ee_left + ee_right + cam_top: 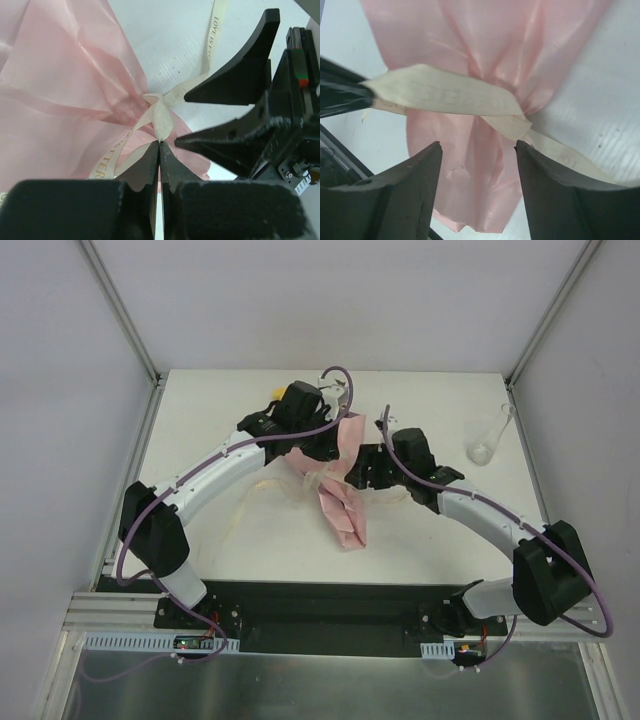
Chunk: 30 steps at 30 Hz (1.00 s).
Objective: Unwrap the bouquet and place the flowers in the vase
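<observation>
at table (230, 530) centre, pink bouquet (340, 505), cream ribbon (445, 92)

Bright, even light; shadows on the desk (260, 545) are soft. Wrist views blur the near jaws.

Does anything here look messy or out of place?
Yes: the bouquet lies on its side on the table, and one tail of its cream ribbon straggles to the left. The left gripper pinches a ribbon loop.

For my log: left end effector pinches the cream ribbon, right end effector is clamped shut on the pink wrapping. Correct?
No: the right end effector is open, straddling the pink wrapping (right wrist view). The left end effector does pinch the cream ribbon.
</observation>
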Motion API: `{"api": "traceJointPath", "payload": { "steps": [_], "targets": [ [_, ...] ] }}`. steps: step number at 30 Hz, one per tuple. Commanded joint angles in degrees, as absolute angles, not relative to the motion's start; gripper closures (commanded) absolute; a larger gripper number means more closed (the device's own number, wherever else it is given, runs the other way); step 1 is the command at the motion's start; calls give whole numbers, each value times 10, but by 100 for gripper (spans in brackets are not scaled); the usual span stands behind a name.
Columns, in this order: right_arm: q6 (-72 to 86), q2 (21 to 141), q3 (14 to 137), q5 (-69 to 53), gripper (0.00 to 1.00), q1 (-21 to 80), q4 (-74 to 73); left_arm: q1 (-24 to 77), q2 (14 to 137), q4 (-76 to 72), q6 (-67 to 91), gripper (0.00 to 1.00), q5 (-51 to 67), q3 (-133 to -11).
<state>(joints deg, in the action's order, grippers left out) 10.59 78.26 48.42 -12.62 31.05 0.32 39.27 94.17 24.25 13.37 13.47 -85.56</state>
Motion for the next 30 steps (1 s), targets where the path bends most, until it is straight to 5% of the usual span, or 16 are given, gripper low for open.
{"api": "traceJointPath", "payload": {
  "steps": [1,9,22,26,30],
  "targets": [
    [26,802,540,-147,40,352,-9,392,947,229,143,100,155,-855],
    [-37,852,580,-48,62,404,23,392,941,230,145,100,141,-851],
    [-163,945,583,-92,40,405,148,382,958,229,158,100,127,-848],
    [-158,961,567,-121,40,405,171,366,966,227,169,100,144,-848],
    [-152,954,545,-141,52,404,187,358,973,227,178,100,154,-849]
  ]
}}
